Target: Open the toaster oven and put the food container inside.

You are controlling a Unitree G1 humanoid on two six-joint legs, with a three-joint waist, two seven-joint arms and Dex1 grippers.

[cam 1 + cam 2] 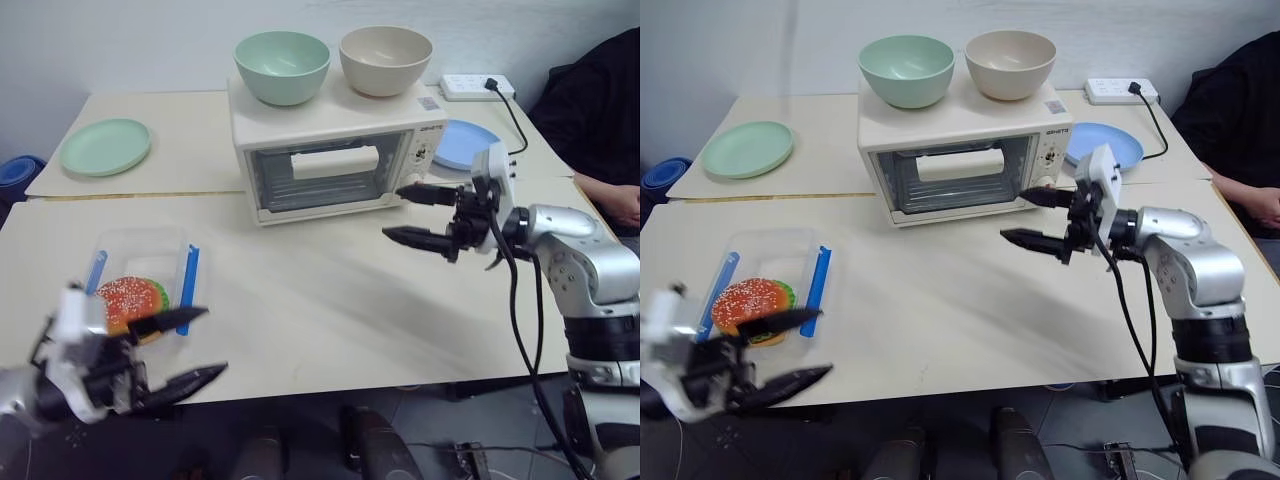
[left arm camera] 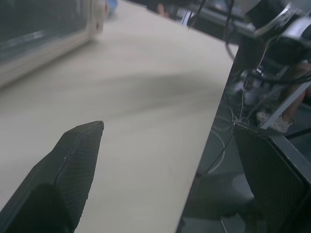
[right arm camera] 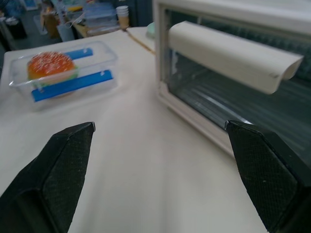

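- Two end effectors are up over the counter, and both are empty with fingers spread wide.
- Right end effector hovers just in front of the toaster oven, at its right front corner near the knob panel, touching nothing.
- Left end effector hangs at the near left edge of the counter, just on the near side of the food container and apart from it.
- Oven door is shut, its white bar handle untouched, so the opening step looks to be in hand.
- Next move, as I judge it: bring the right fingers leftward around the handle, close, then pull the door down.
- Container with its toy burger sits near-left, well apart from the oven.
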